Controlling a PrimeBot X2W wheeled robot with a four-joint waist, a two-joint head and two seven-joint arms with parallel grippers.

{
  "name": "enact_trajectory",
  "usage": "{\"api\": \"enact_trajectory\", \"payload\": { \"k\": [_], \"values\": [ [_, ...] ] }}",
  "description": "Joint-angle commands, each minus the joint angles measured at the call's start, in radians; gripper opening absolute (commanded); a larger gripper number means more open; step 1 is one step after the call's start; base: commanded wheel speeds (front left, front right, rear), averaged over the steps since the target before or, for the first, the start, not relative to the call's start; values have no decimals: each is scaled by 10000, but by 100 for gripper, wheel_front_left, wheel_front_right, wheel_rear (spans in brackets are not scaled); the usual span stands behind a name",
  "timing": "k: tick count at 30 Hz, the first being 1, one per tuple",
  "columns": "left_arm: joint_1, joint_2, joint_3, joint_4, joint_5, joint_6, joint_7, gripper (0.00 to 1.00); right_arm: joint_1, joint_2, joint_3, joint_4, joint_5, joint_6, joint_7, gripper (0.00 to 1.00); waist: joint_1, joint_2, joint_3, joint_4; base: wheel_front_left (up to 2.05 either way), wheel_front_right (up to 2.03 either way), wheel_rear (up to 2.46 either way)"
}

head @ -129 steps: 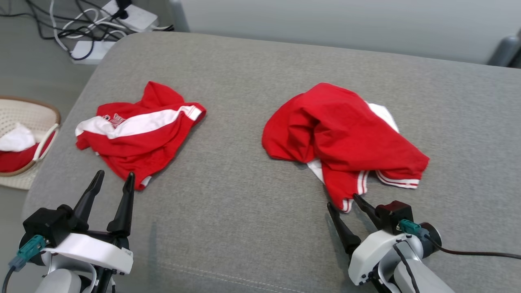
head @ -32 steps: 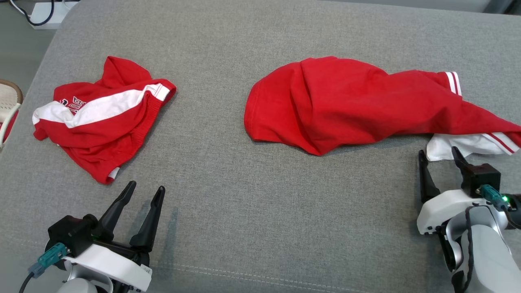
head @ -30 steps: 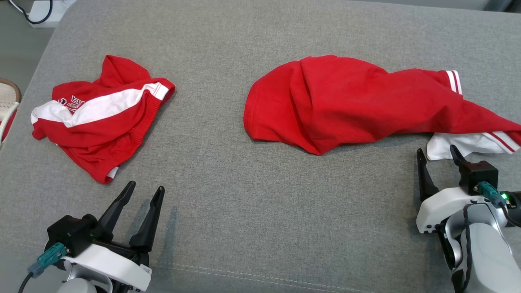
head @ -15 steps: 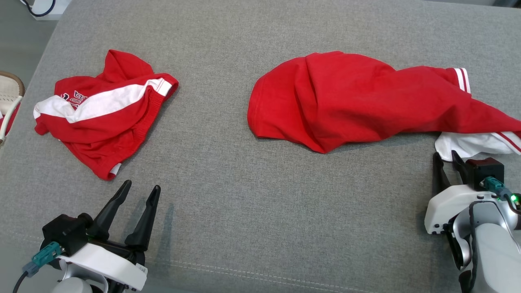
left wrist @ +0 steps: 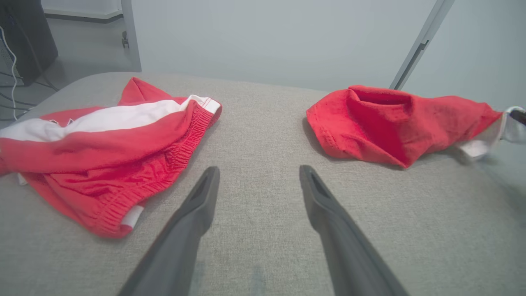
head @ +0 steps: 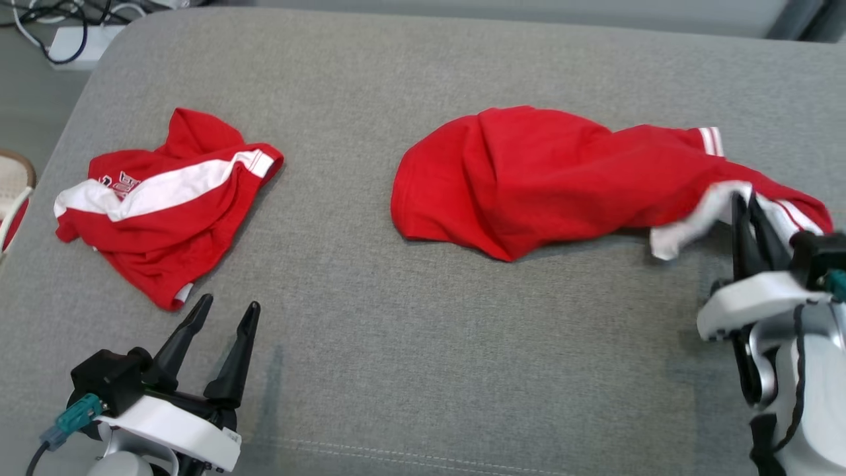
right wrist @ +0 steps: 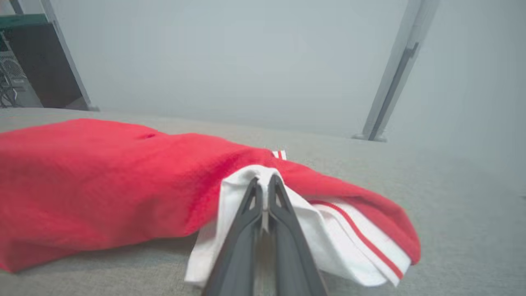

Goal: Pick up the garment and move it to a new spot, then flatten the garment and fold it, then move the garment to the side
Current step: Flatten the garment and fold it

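Note:
A crumpled red garment (head: pixel 542 178) with white, red-striped trim lies stretched across the right half of the grey cushion (head: pixel 423 311). My right gripper (head: pixel 745 201) is shut on a white fold at the garment's right end and lifts that fold off the cushion. The right wrist view shows both fingers pinching the white cloth (right wrist: pixel 263 183), with the red garment (right wrist: pixel 102 185) spreading left. My left gripper (head: pixel 226 309) stands open at the lower left, nothing between its fingers; the left wrist view shows the gripper (left wrist: pixel 259 172) over bare cushion, the garment (left wrist: pixel 394 121) far right.
A second red and white garment (head: pixel 165 198) lies bunched at the cushion's left, just beyond my left gripper. A woven basket (head: pixel 13 192) sits off the left edge. Cables and a power strip (head: pixel 69 41) lie on the floor at the top left.
My right gripper moved forward onto the white fold, shut on it and raised it. The left gripper moved a little and came lower. The camera shifted slightly.

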Motion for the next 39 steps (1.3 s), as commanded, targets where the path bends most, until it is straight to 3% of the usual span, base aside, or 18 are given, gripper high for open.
{"api": "enact_trajectory", "payload": {
  "k": [1, 7, 14, 17, 23, 31, 39],
  "values": [
    [-181, 171, 441, -154, 113, -40, -61, 100, -450, -47, 389, -830, 165, 40, -174, 0, 0, 0, -304, -292, 0, 0, 0],
    [-21, -242, 441, -29, 501, -40, -61, 100, -1423, -47, 965, -4220, 52, 40, 1013, 0, 0, 0, -819, -841, 0, 0, 0],
    [-10, -575, 338, 58, 758, -40, -61, 100, -2246, -47, 475, -6084, -266, 40, 2635, 0, 0, 0, -1024, -962, 0, 0, 0],
    [-19, -639, 237, 79, 793, -40, -61, 100, -1579, -47, 724, -5941, -188, 40, 3734, 0, 0, 0, -994, -986, 0, 0, 0],
    [-100, -398, -240, -125, 700, -40, -61, 100, -145, -47, 811, -5165, -165, 40, 4456, 0, 0, 0, -664, -983, 0, 0, 0],
    [-278, -43, -702, -593, 523, -40, -61, 100, 947, -47, -259, -4547, -500, 40, 4404, 0, 0, 0, -314, -1029, 0, 0, 0],
    [-526, 367, -1199, -1153, 244, -40, -61, 100, 2045, -47, -786, -4007, 71, 40, 3924, 0, 0, 0, 40, -1336, 0, 0, 0]
  ]
}}
